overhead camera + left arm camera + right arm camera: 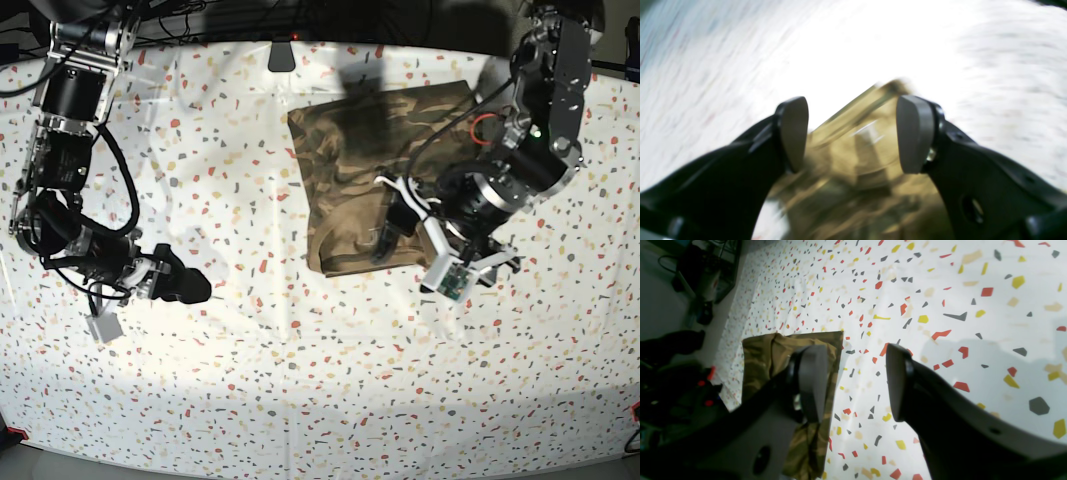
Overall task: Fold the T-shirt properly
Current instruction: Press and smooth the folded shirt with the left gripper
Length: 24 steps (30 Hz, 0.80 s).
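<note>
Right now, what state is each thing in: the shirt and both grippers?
T-shirt: folded into a compact rectangle, lying flat on the table, not held.
Left gripper: fingers wide open over the shirt, holding nothing.
Right gripper: fingers open, holding nothing, above bare table beside the shirt.

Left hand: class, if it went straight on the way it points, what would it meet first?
Probably the camouflage T-shirt, which lies between the open left hand's fingers; the blur leaves depth unclear.

Base view overhead on table [250, 400], wrist views close behind claws, all sharing T-shirt [370, 150]
</note>
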Motion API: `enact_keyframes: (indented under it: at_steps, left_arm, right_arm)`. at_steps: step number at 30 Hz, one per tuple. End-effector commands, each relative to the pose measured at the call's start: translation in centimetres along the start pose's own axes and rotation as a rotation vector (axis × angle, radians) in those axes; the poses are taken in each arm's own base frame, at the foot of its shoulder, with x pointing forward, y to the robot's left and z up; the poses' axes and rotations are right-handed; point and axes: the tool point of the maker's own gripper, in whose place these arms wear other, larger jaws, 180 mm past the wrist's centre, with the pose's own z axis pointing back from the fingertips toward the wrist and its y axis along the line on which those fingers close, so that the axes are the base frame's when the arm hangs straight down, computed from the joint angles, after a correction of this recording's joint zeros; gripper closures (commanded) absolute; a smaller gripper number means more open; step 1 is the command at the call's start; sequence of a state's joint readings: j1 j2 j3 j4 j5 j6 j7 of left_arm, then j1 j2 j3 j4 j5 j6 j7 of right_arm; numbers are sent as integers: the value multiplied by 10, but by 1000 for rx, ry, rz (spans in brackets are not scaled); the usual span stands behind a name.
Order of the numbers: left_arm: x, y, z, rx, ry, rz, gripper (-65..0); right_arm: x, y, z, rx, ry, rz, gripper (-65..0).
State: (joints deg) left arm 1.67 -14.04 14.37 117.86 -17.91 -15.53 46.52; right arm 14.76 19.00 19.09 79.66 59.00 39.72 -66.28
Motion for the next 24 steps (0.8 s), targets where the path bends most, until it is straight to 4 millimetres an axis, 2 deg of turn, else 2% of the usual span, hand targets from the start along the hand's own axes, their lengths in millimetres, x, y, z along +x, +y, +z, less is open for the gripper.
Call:
enact_keyframes:
  at_steps: [1, 5, 7, 9, 12, 16, 20, 22, 24]
  left_arm:
    - [16, -10, 0, -38, -63, -12, -396]
    - [17, -44, -7, -132, -122, -49, -396]
    - [11, -48, -14, -117, -142, -96, -396]
    - [-5, -47, -26, -105, -122, -130, -396]
    - [-37, -43, -42, -104, -77, -93, -396]
    - [-107, -41, -64, -94, 69, -37, -395]
    - [-169, -52, -74, -109, 184, 58, -396]
    - [-181, -58, -78, -114, 197, 89, -396]
    - [-182, -61, -80, -117, 190, 100, -396]
  right_arm:
    - [20, 2, 6, -2, -43, 39, -291]
    - [19, 0, 6, -12, -41, 43, -291]
    - [19, 0, 6, -13, -40, 43, -291]
    - [18, 0, 6, -13, -36, 42, -291]
    - [18, 0, 6, -13, -33, 42, -291]
    - [18, 0, 6, -13, -33, 42, -291]
    - [18, 0, 6, -13, -34, 43, -291]
    - [19, 0, 6, -12, -37, 43, -291]
    - [19, 0, 6, -13, -37, 43, -291]
